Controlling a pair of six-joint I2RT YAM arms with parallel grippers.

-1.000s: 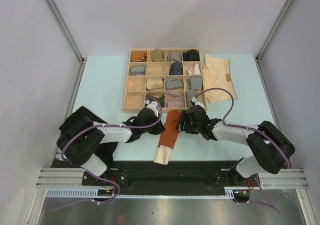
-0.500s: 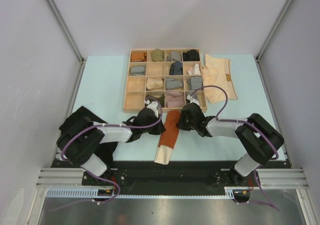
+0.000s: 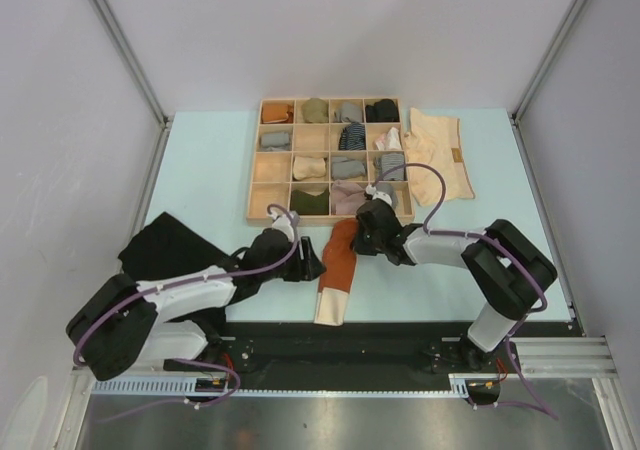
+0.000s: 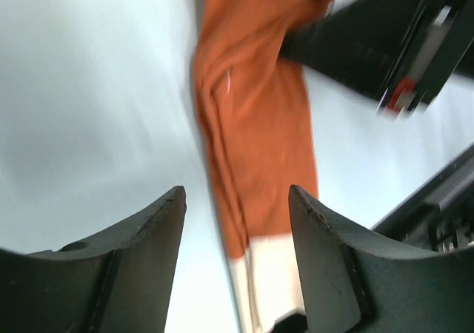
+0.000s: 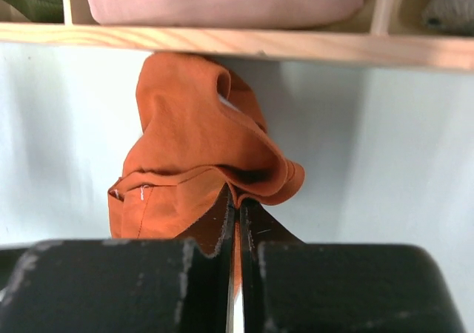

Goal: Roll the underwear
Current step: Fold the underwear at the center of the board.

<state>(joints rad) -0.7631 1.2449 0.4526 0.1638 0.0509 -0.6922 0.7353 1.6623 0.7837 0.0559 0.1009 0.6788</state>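
Underwear [image 5: 192, 148] rust-orange | right hand [image 5: 235, 200] clamped on its edge; left hand [image 4: 237, 200] apart

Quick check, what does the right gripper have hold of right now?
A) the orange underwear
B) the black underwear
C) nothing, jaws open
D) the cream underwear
A: in the right wrist view the right gripper has its jaws closed together on a raised fold of the orange underwear.
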